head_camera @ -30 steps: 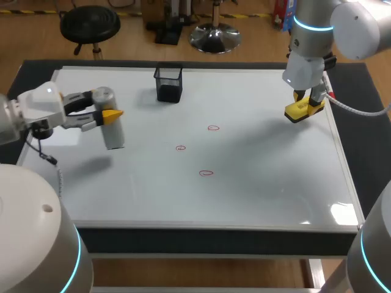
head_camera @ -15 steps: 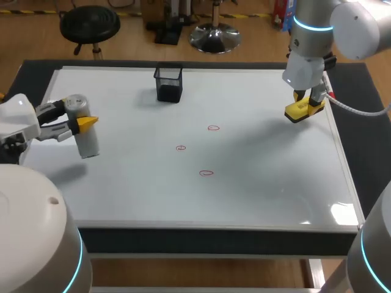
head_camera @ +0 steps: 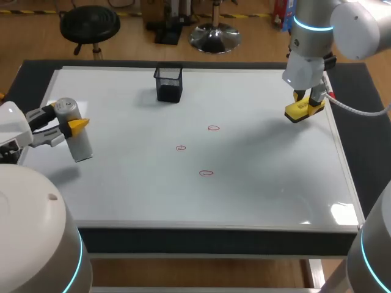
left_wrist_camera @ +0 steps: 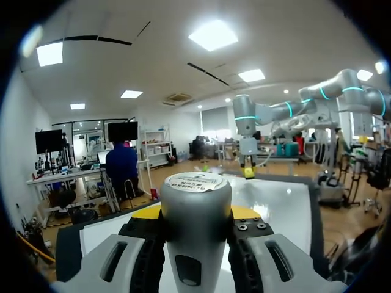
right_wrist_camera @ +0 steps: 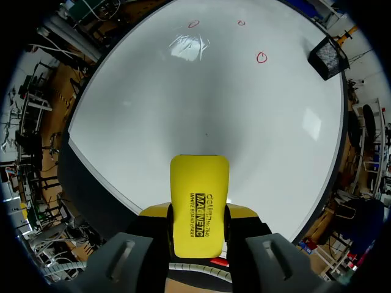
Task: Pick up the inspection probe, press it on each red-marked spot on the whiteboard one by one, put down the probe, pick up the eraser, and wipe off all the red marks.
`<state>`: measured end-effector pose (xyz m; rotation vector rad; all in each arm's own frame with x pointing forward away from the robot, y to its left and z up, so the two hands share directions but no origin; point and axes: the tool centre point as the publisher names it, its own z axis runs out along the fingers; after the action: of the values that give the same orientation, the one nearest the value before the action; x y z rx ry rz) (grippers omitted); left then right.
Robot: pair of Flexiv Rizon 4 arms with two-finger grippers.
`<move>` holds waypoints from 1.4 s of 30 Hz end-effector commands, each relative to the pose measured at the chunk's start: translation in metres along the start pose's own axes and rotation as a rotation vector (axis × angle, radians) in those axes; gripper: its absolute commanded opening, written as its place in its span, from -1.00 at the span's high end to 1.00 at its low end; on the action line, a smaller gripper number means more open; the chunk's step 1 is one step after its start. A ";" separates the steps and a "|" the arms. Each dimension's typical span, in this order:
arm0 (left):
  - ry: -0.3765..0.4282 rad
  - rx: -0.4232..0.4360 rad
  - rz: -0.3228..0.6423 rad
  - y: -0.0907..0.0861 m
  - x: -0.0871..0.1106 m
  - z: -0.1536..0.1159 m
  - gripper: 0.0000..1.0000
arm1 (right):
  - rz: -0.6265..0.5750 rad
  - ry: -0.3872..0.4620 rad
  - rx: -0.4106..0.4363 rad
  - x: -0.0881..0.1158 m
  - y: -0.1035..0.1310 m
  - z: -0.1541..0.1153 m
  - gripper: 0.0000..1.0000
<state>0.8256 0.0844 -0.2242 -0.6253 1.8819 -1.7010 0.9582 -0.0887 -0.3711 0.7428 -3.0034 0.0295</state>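
The left gripper (head_camera: 68, 124) is clamped on the probe (head_camera: 79, 145), which is held upright, its long axis running 12 to 6 o'clock, over the 9 o'clock edge of the whiteboard (head_camera: 256, 201). The right gripper (head_camera: 304, 108) pinches the eraser (right_wrist_camera: 198, 183) over the 3 o'clock edge. The red marks (head_camera: 212, 128) lie at 8 o'clock from the eraser and 3 o'clock from the probe. The right arm is judged nearer. Since one second ago, the left arm has carried the probe toward 9 o'clock, away from the marks. The right arm has not moved.
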 end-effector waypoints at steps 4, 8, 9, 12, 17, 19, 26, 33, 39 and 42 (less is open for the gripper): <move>-0.017 0.001 0.002 -0.001 0.002 0.001 1.00 | -0.002 0.002 0.002 0.000 -0.001 -0.001 1.00; -0.017 0.001 0.002 -0.001 0.002 0.001 1.00 | -0.002 0.002 0.002 0.000 -0.001 -0.001 1.00; -0.017 0.001 0.002 -0.001 0.002 0.001 1.00 | -0.002 0.002 0.002 0.000 -0.001 -0.001 1.00; -0.017 0.001 0.002 -0.001 0.002 0.001 1.00 | -0.002 0.002 0.002 0.000 -0.001 -0.001 1.00; -0.017 0.001 0.002 -0.001 0.002 0.001 1.00 | -0.068 0.018 0.034 -0.003 0.025 -0.002 1.00; -0.017 0.001 0.002 -0.001 0.002 0.001 1.00 | -0.095 0.019 0.044 -0.005 0.039 -0.004 1.00; -0.017 0.001 0.002 -0.001 0.002 0.001 1.00 | -0.250 0.041 0.101 -0.010 0.088 -0.010 1.00; -0.017 0.001 0.002 -0.001 0.002 0.001 1.00 | -0.422 0.039 0.104 -0.023 0.149 -0.009 1.00; -0.017 0.001 0.002 -0.001 0.002 0.001 1.00 | -0.560 0.021 0.092 -0.040 0.189 -0.012 1.00; -0.017 0.001 0.002 -0.001 0.002 0.001 1.00 | -0.638 0.031 0.103 -0.047 0.209 -0.012 1.00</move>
<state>0.8249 0.0841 -0.2239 -0.6336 1.8723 -1.6945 0.9023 0.1029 -0.3618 1.6300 -2.6442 0.1091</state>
